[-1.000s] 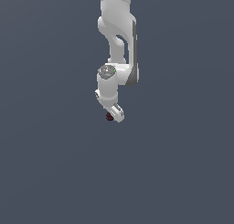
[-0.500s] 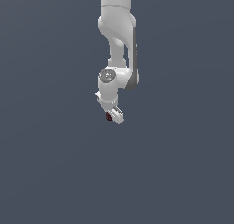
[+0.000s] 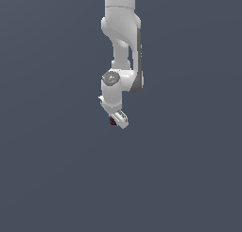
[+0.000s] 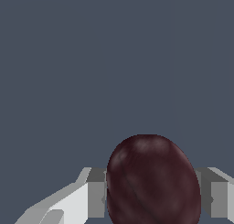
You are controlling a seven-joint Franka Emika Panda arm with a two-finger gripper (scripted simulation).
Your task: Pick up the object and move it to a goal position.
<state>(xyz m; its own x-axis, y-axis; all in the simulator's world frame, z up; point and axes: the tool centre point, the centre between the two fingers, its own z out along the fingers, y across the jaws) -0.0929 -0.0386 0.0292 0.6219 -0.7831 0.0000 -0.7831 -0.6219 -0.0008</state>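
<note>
The object [image 3: 112,121] is a tiny dark red, mottled ball tucked under the white hand in the exterior view. In the wrist view the object [image 4: 153,179] fills the space between the two grey-and-white fingers [image 4: 93,193], which press on it from both sides. My gripper [image 3: 113,121] hangs from the white arm that comes down from the top of the exterior view, and it is shut on the object. The ball is not yet lifted, with only plain grey-blue background around it.
The arm and hand have come down slightly in the exterior view, with the ball staying in its place. The grip has newly closed on the ball.
</note>
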